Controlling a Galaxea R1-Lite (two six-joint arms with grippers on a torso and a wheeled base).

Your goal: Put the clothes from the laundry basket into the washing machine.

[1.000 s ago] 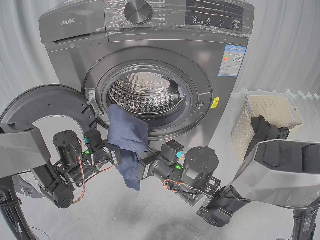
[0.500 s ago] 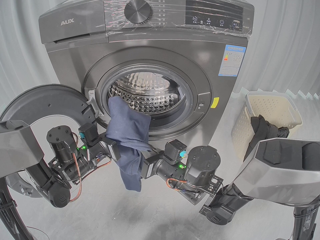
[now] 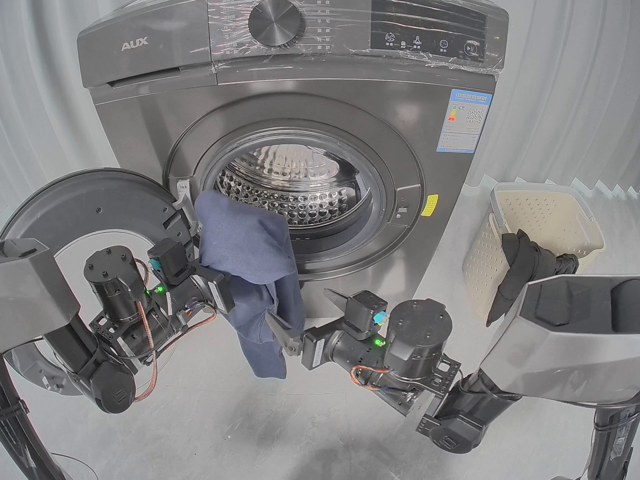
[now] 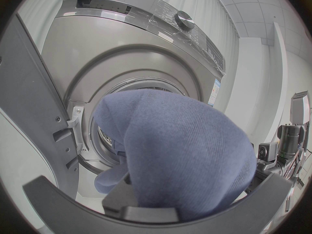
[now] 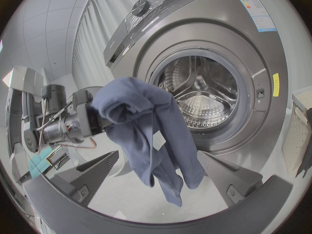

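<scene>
**Q:** Where was the garment located?

**A:** The blue garment (image 3: pixel 250 261) was found hanging from the left gripper (image 3: pixel 220 293), in front of the left edge of the washer's (image 3: pixel 293 101) opening. It was outside the drum (image 3: pixel 293 181). The upper fold was seen against the rim of the opening, and the lower end hung free above the floor.

**Q:** How was the left gripper set?

**A:** It was clamped on bunched fabric, and its jaws were mostly covered by the cloth draped over them.

**Q:** And the right gripper?

**A:** The right gripper (image 3: pixel 303 311) was held low in front of the washer with its jaws spread wide and nothing gripped. One fingertip was seen just beside the hanging part of the garment. Contact could not be determined.

**Q:** What was recorded for the washer?

**A:** The door (image 3: pixel 100 201) was swung fully open to the left. The drum was seen without laundry in its visible part.

**Q:** And the basket?

**A:** The basket (image 3: pixel 553 221) was placed on the floor to the right of the washer, well apart from both grippers. A black cloth (image 3: pixel 527 261) was draped over its near rim.
</scene>
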